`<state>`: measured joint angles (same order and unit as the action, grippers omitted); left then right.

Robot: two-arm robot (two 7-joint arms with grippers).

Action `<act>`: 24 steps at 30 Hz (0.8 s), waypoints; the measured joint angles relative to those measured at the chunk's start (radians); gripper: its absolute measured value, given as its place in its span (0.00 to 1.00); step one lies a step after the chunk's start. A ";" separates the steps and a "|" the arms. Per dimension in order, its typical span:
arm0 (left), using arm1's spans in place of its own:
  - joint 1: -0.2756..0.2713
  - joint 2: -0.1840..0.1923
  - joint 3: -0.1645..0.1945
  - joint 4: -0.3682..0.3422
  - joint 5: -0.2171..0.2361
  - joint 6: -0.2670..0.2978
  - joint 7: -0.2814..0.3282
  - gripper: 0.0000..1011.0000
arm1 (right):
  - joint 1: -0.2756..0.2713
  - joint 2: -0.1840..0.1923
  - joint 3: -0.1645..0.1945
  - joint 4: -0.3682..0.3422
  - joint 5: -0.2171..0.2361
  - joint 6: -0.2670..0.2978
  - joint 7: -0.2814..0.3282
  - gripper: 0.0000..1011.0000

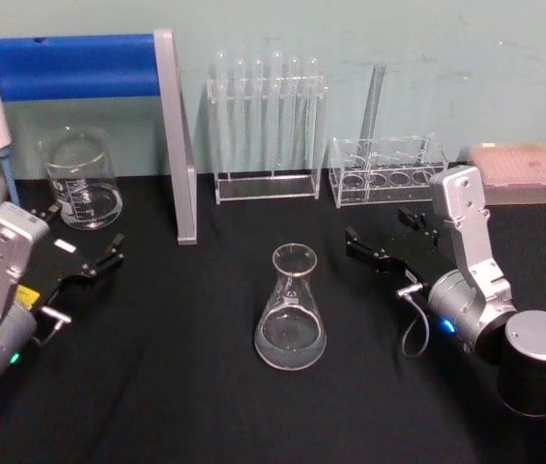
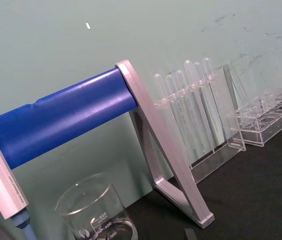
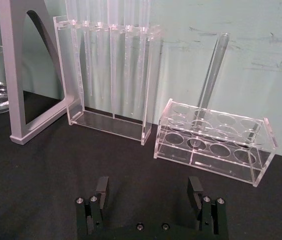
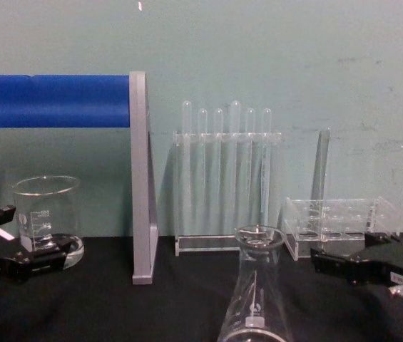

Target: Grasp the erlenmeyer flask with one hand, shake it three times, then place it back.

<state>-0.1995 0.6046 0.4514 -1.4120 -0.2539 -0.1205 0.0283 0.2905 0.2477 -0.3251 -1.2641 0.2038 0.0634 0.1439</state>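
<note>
The erlenmeyer flask (image 1: 292,311) stands upright on the black table, mid-front, between the two arms; the chest view shows its neck and rim (image 4: 257,285) close in front. My right gripper (image 1: 386,235) hovers to the flask's right, a little farther back, and is open. In the right wrist view its gripper (image 3: 148,186) has the two fingers wide apart with nothing between them. My left gripper (image 1: 99,259) is open at the left, well clear of the flask, and shows low at the chest view's left edge (image 4: 17,239).
A glass beaker (image 1: 81,181) stands at the back left under a blue bar (image 1: 74,64) on a grey stand (image 1: 178,145). A tall test tube rack (image 1: 266,130), a low clear rack (image 1: 386,172) holding one tube, and a pink box (image 1: 514,172) line the back.
</note>
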 joint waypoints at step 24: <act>0.000 0.000 0.000 0.000 0.000 0.000 0.000 0.99 | 0.000 0.000 0.000 0.000 0.000 0.000 0.000 0.99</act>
<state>-0.1996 0.6047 0.4514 -1.4120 -0.2539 -0.1205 0.0283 0.2905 0.2476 -0.3251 -1.2641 0.2038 0.0635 0.1439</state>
